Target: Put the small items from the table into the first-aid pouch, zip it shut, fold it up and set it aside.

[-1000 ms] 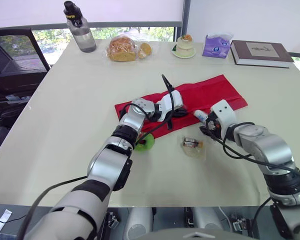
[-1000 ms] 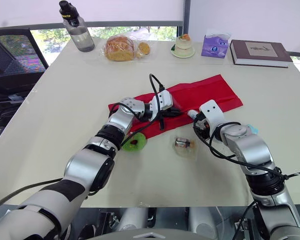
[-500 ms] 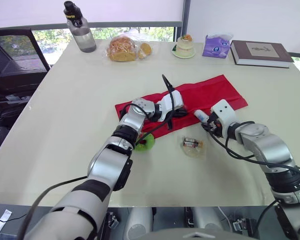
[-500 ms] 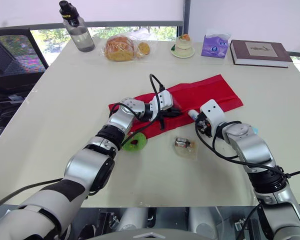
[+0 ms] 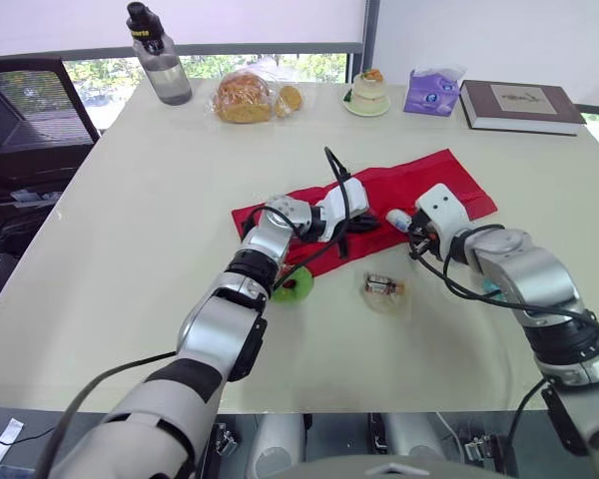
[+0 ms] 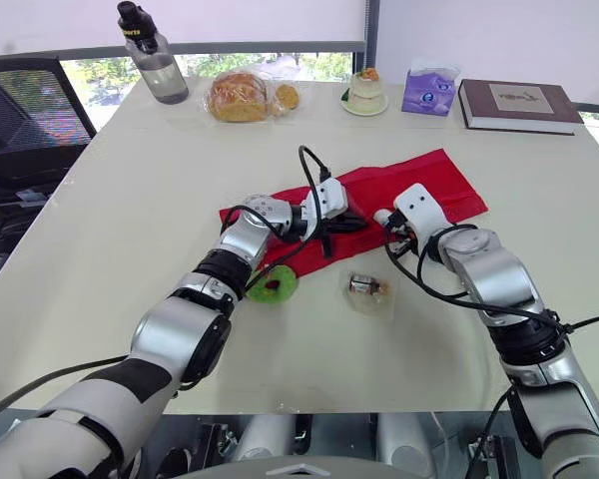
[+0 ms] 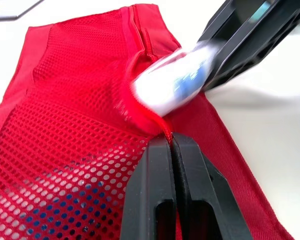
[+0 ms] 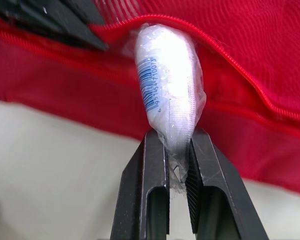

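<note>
The red mesh first-aid pouch (image 5: 424, 185) lies flat on the white counter (image 5: 160, 200). The left end effector (image 7: 171, 145) is clamped on the pouch's zip edge. The right end effector (image 8: 177, 165) is clamped on a white plastic-wrapped roll with blue barcode (image 8: 167, 85), whose far end touches the pouch opening.

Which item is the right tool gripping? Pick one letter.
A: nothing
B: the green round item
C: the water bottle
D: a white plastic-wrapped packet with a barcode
D: the right tool is shut on the white wrapped packet, whose far end sits at the opening of the red pouch.
</note>
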`<control>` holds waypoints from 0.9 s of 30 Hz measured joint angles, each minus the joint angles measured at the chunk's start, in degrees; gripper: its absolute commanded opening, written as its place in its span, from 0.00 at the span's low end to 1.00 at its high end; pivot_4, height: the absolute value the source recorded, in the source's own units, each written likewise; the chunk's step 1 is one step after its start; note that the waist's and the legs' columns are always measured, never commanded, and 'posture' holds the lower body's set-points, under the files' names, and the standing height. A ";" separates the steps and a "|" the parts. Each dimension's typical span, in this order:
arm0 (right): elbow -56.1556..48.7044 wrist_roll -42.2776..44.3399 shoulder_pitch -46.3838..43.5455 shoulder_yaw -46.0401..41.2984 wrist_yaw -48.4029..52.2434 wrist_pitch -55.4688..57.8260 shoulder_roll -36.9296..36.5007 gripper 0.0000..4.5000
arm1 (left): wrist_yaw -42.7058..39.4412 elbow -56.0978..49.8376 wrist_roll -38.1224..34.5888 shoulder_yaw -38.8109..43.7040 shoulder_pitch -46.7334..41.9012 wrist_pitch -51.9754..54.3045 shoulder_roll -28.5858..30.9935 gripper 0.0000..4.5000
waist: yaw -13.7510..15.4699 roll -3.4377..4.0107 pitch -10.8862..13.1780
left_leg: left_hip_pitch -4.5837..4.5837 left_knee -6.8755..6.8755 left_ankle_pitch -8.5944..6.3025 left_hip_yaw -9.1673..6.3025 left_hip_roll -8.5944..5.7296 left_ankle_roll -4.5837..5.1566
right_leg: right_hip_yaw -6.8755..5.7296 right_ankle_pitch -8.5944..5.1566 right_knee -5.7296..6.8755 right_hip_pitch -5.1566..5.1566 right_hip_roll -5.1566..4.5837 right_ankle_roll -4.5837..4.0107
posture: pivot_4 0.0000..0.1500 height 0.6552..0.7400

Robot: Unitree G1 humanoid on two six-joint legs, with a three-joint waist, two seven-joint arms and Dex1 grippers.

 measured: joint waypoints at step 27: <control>4.23 -2.23 1.01 -1.99 -1.31 -6.64 6.36 0.46 | -1.07 -1.34 -0.68 0.18 0.16 -0.25 -1.75 0.00 | -0.04 0.01 0.00 | -0.21 -0.02 0.00 0.01 0.00 0.00 | 0.00 0.00 -0.02 -0.19 0.00 0.00 | 1.00 1.00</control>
